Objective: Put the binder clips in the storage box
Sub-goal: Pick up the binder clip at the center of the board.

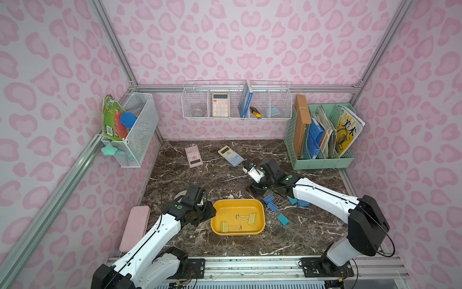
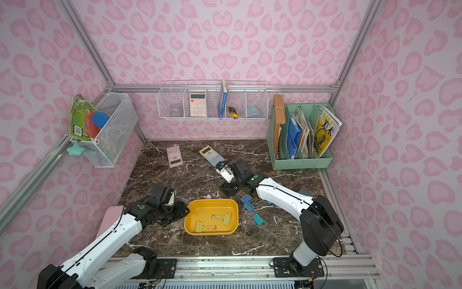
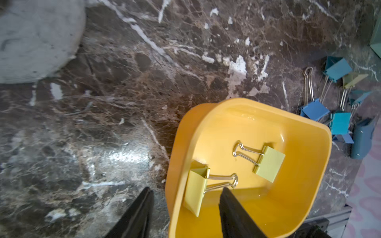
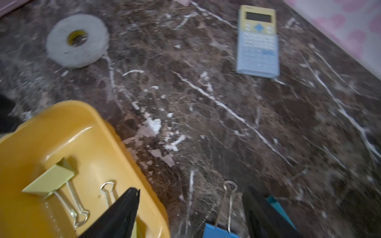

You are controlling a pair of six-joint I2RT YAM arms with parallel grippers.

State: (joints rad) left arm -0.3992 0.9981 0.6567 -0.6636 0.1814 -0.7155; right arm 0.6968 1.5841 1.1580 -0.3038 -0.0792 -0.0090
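Yellow box (image 1: 238,209): near centre of marble table (image 1: 200,180), holding two pale yellow clips (image 1: 247,218). Blue and teal clips (image 1: 272,206): loose on the table, just right of the box. Left gripper (image 3: 186,189): fingers half apart, straddling the box's left wall, gripping nothing. Right gripper (image 4: 190,193): fingers wide, empty, nothing between them.

Yellow-orange storage box (image 1: 237,201), pale yellow binder clips (image 1: 250,218), blue and teal clips (image 1: 268,199), brown white-veined table (image 1: 200,180)

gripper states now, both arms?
Left gripper: open, straddling the storage box rim, holding nothing.
Right gripper: open, holding nothing; nothing lies between its fingers.
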